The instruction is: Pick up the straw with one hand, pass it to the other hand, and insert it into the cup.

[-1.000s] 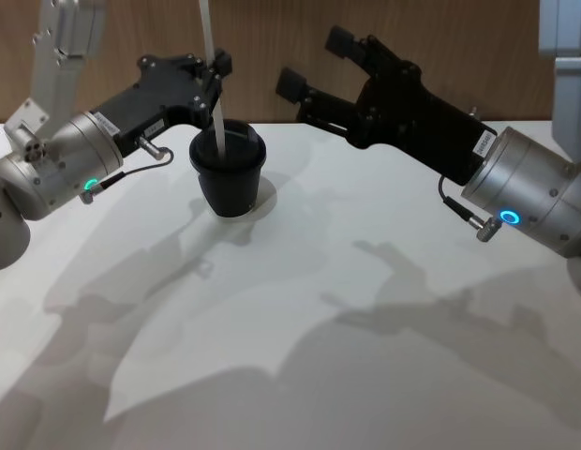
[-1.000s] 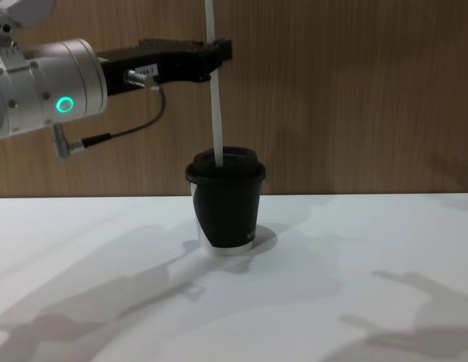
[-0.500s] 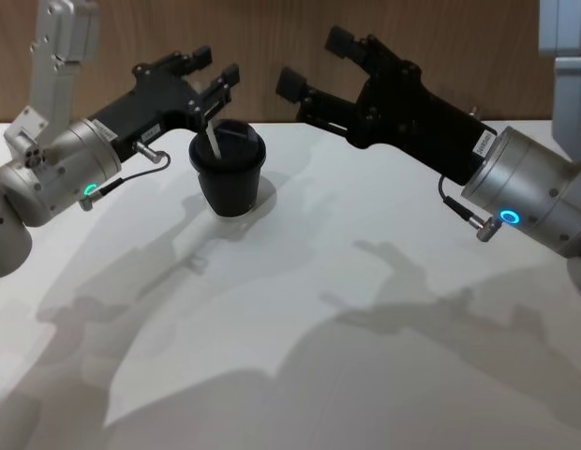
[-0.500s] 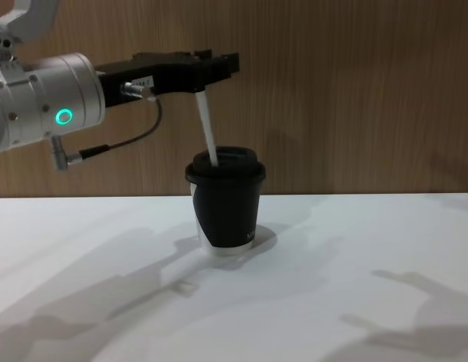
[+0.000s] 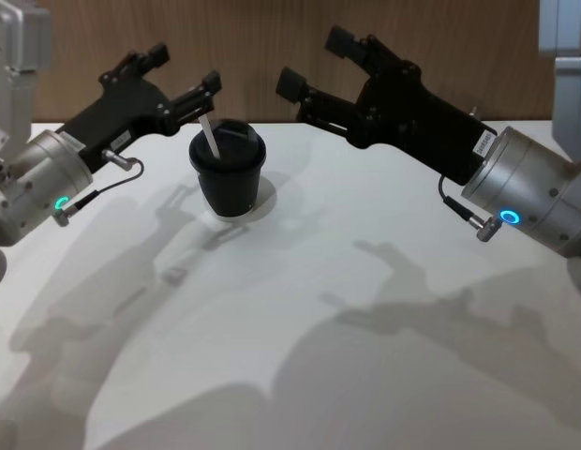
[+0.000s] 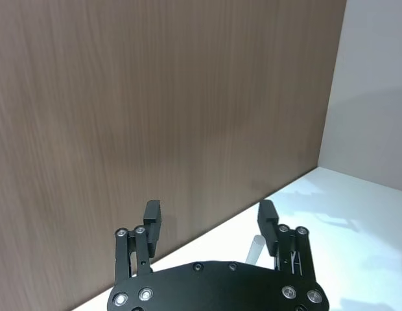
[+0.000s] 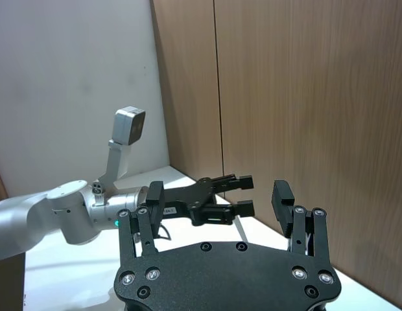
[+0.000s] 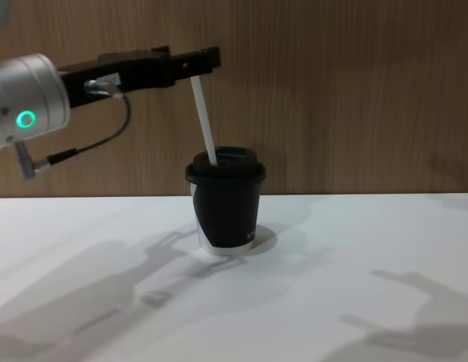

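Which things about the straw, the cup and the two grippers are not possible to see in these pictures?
- Straw: its lower end, hidden inside the cup, chest view.
- Left gripper: whether a finger touches the straw's top, head view.
- Right gripper: arm cut off at the right edge, head view.

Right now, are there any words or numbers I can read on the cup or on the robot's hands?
Cup: tiny pale marks low on its side, too small to read.
Right gripper: a small white label on its wrist, print too small to read.
Left gripper: a small white label near its wrist, also too small to read.
Straw: no print to be seen.
No text here can be read.
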`<state>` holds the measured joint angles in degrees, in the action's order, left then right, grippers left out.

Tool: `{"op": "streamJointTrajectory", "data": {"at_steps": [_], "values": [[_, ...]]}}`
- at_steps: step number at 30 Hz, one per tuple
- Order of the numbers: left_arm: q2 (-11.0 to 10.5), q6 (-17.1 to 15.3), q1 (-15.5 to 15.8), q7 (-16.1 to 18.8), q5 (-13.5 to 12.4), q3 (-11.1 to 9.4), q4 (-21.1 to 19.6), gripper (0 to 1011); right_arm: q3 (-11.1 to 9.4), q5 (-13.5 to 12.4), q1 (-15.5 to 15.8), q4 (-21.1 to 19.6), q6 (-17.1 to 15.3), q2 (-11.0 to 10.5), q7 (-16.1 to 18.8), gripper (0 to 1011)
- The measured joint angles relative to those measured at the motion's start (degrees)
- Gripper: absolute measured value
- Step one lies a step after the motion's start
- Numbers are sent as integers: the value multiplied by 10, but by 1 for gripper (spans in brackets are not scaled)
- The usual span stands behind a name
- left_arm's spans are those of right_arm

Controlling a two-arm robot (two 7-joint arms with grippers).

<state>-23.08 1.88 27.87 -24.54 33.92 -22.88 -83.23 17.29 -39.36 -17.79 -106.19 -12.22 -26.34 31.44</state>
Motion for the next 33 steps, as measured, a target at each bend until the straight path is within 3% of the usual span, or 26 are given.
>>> {"op": "streamJointTrajectory", "data": {"at_steps": [4,18,33], "values": [[-5,-5,-16,1,11,10,-14,1001,0,0,0,0,0,0,0,1001],[-29,-31,-60,-36,64,30,-43,1003,0,0,0,0,0,0,0,1001],[-52,-33,-102,-70,98,34,-66,1003,4,4,12,-11,-1,-13,-6,1001]]}}
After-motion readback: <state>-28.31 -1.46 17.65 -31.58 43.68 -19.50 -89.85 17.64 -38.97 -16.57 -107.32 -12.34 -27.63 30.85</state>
